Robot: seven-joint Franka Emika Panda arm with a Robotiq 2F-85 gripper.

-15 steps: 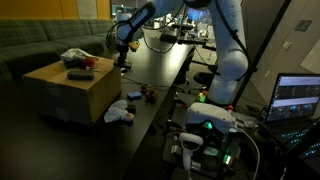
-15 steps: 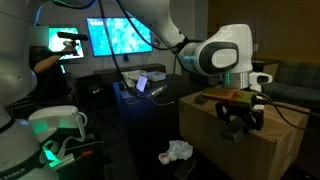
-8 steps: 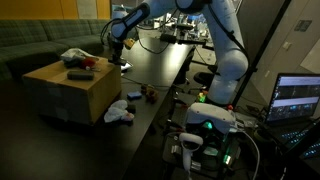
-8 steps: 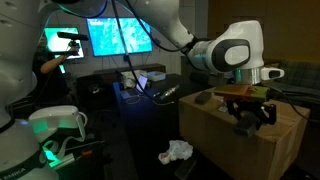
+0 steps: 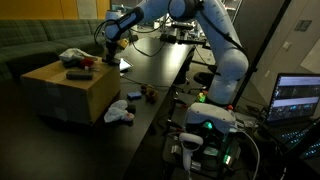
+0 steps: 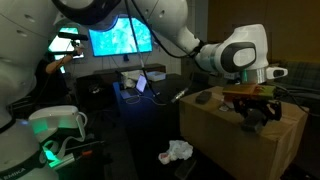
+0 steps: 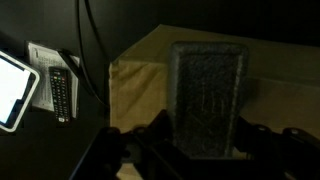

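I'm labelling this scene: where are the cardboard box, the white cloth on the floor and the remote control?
cardboard box (image 5: 60,98): an exterior view, on its front side.
white cloth (image 5: 120,112): an exterior view, on its crumpled middle.
remote control (image 7: 58,95): wrist view, on its keypad.

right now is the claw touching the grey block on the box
Yes. The wrist view shows the grey block between the claw's fingers, and they are gripping it.
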